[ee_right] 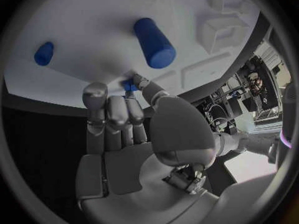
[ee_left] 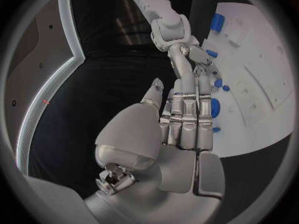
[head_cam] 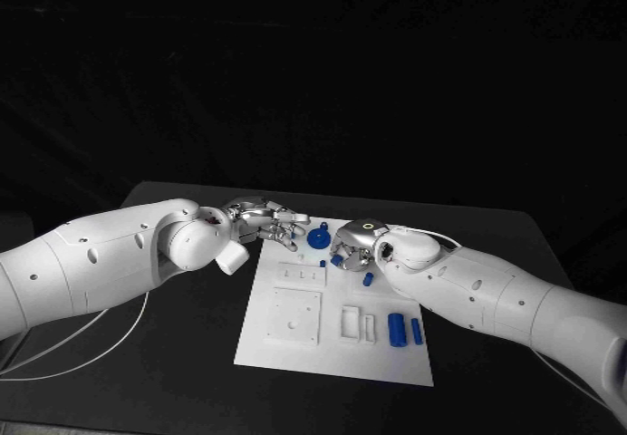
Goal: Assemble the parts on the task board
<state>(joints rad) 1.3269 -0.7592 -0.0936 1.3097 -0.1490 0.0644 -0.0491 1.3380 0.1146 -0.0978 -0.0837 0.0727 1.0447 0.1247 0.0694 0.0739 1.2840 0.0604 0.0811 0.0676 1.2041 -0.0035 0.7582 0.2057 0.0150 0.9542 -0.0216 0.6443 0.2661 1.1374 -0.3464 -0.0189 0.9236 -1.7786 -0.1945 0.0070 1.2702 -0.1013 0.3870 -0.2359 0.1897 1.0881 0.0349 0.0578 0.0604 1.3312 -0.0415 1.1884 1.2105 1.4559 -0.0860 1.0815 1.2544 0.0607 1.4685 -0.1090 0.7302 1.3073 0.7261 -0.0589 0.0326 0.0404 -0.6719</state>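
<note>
The board [head_cam: 333,349] lies mid-table, and both hands work at its far end. The right hand [head_cam: 355,249] hangs over the far middle of the board; in its wrist view the thumb and a finger meet on a small blue part [ee_right: 129,84] right at the board's surface, the other fingers curled alongside, so it seems to hold that piece in a pinch. A larger blue peg [ee_right: 154,42] stands just beyond it and a small blue piece [ee_right: 44,53] lies well apart. The left hand [head_cam: 265,223] sits at the far left corner, its fingers straight and close together, tips near a round blue part [head_cam: 318,238]; it holds nothing, though whether it touches anything cannot be told. Two blue cylinders [head_cam: 396,325] lie near the board's right edge, close to the robot. The risks, as a judgement: the pinched part is tiny and could slip or tilt as it is pressed home, jamming in its seat; and the two hands work so near each other that any reach could knock the round part or bump the other's fingers.
</note>
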